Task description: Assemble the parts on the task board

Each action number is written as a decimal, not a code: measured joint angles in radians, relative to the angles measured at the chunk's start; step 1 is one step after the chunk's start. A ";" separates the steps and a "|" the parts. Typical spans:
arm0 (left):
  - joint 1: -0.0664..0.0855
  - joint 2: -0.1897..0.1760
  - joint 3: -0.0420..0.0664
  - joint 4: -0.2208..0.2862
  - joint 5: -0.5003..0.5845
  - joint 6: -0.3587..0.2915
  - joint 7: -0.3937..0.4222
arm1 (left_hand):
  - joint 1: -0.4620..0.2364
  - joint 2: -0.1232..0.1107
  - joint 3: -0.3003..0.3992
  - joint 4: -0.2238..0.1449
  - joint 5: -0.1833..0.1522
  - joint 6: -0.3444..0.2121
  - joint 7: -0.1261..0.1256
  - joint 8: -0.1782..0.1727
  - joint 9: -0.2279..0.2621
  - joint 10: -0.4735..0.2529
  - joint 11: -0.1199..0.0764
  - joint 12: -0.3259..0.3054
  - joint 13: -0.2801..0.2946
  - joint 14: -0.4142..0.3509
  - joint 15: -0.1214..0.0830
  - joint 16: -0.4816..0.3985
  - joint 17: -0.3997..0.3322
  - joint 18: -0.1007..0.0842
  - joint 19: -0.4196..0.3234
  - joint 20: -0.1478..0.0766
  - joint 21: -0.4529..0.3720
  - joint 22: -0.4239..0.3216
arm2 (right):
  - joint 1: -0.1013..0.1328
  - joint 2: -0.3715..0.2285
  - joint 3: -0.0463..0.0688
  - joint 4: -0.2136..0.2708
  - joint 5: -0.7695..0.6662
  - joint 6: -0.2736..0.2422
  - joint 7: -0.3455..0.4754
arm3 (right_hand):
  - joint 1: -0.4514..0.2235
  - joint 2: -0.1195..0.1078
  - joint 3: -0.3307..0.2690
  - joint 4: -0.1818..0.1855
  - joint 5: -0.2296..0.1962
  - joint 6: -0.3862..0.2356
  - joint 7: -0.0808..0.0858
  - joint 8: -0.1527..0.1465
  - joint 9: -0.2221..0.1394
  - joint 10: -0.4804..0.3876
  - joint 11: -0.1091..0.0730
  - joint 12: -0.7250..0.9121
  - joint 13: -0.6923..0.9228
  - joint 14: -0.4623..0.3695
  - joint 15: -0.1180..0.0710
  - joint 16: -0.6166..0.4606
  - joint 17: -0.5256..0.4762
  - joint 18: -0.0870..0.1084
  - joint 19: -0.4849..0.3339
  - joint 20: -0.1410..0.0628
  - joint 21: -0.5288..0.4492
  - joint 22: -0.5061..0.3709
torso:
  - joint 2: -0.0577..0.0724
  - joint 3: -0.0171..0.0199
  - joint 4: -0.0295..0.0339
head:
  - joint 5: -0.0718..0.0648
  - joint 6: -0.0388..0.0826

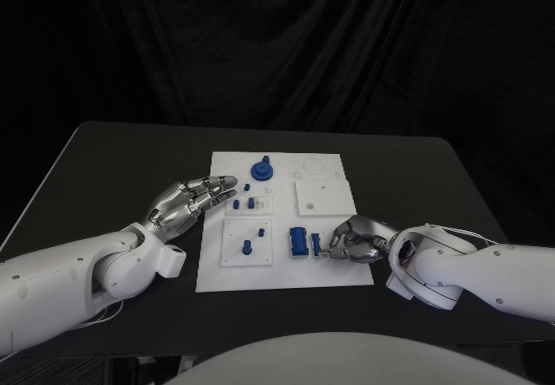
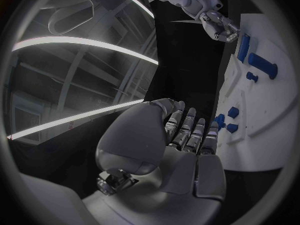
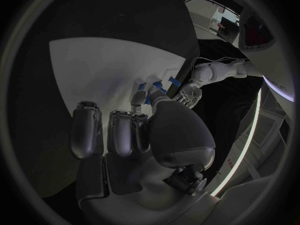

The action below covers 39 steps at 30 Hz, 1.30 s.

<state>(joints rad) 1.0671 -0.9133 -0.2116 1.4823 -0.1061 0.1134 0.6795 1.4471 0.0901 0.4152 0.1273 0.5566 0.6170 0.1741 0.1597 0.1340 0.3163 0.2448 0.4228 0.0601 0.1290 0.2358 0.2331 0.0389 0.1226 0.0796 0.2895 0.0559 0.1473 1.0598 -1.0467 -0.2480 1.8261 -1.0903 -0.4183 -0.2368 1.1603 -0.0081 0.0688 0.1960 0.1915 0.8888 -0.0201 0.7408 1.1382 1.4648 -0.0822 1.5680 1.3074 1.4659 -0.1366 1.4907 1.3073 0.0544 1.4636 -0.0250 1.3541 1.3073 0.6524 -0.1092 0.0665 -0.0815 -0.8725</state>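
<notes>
The white task board (image 1: 232, 277) lies in the middle of the black table. A blue round knob (image 1: 262, 170) stands near its far edge, with several small blue pegs (image 1: 243, 204) below it. A blue cylinder (image 1: 298, 241) sits at the near middle, and a slim blue part (image 1: 314, 245) sits beside it. My right hand (image 1: 353, 239) has its fingers curled, and its fingertips are beside that slim part (image 2: 242, 41). My left hand (image 1: 191, 200) hovers flat at the board's left edge, fingers extended and apart, holding nothing. Its fingertips (image 2: 212, 130) reach toward the small pegs (image 2: 232, 112).
A raised white square plate (image 1: 324, 196) sits on the board's right half, and another (image 1: 246, 241), carrying two pegs, sits at the near left. Bare black table (image 1: 127, 160) surrounds the board. A dark curtain hangs behind.
</notes>
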 measured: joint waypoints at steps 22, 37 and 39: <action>0.017 0.028 0.000 0.007 0.000 -0.094 0.000 | -0.081 0.000 -0.120 0.159 -0.032 -0.138 -0.033 -0.057 -0.028 -0.192 -0.131 -0.166 -0.019 -0.115 -0.108 -0.167 -0.025 0.048 -0.036 -0.058 -0.030 -0.065 | 0.120 0.068 0.001 -0.153 0.633 0.019 0.704 | 0.044 0.013 -0.008 0.085 0.135 -0.289 0.196 -0.482 -0.641 -1.133 0.329 -1.063 -0.837 -1.053 0.412 -1.007 -1.096 0.036 -1.129 0.310 -1.308 -0.750 | -0.042 0.0040 -0.0086 | -0.005 0.000; 0.001 0.091 0.000 -0.075 0.000 -0.100 0.000 | -0.230 0.173 -0.541 0.166 -0.262 -0.483 -0.280 -0.137 -0.112 -0.304 -0.257 -0.312 -0.040 -0.128 -0.154 -0.230 -0.038 0.047 -0.072 -0.129 -0.045 -0.123 | 0.016 0.113 -0.001 -0.258 0.770 0.110 0.901 | 0.019 0.117 -0.268 0.091 0.043 -0.764 -0.133 -0.717 -1.094 -1.464 0.083 -1.440 -1.261 -1.457 0.297 -1.411 -1.292 0.015 -1.424 0.316 -1.337 -1.208 | -0.064 0.0093 -0.0337 | 0.024 0.000; -0.001 0.094 0.000 -0.082 0.000 -0.101 0.000 | -0.221 0.182 -0.563 0.165 -0.262 -0.483 -0.287 -0.137 -0.112 -0.304 -0.257 -0.312 -0.040 -0.129 -0.165 -0.230 -0.038 0.031 -0.074 -0.143 -0.045 -0.129 | 0.010 0.114 -0.001 -0.265 0.777 0.114 0.906 | 0.021 0.119 -0.274 0.090 0.044 -0.765 -0.135 -0.717 -1.100 -1.465 0.082 -1.447 -1.268 -1.457 0.297 -1.416 -1.293 0.015 -1.426 0.315 -1.337 -1.212 | -0.063 0.0101 -0.0373 | 0.029 0.000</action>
<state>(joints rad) 1.0664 -0.8190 -0.2117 1.4002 -0.1057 0.0128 0.6796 1.2261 0.2722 -0.1481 0.2927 0.2943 0.1341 -0.1128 0.0230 0.0217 0.0127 -0.0124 0.1111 0.0201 0.0003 0.0706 0.0035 0.0009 0.1539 0.0051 0.1465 0.0108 0.0179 1.0694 -0.9331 -0.2488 1.5611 -0.3138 -0.3040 0.6694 1.1817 0.1110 -0.2054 0.2856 0.2353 0.1234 -0.1551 0.0240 0.0378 0.0001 -0.0001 0.1208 0.0392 0.0087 0.1609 0.0750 0.0146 0.0693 0.0377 0.2896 0.0173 0.0952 0.5898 -0.0991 0.0292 -0.0522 -0.8725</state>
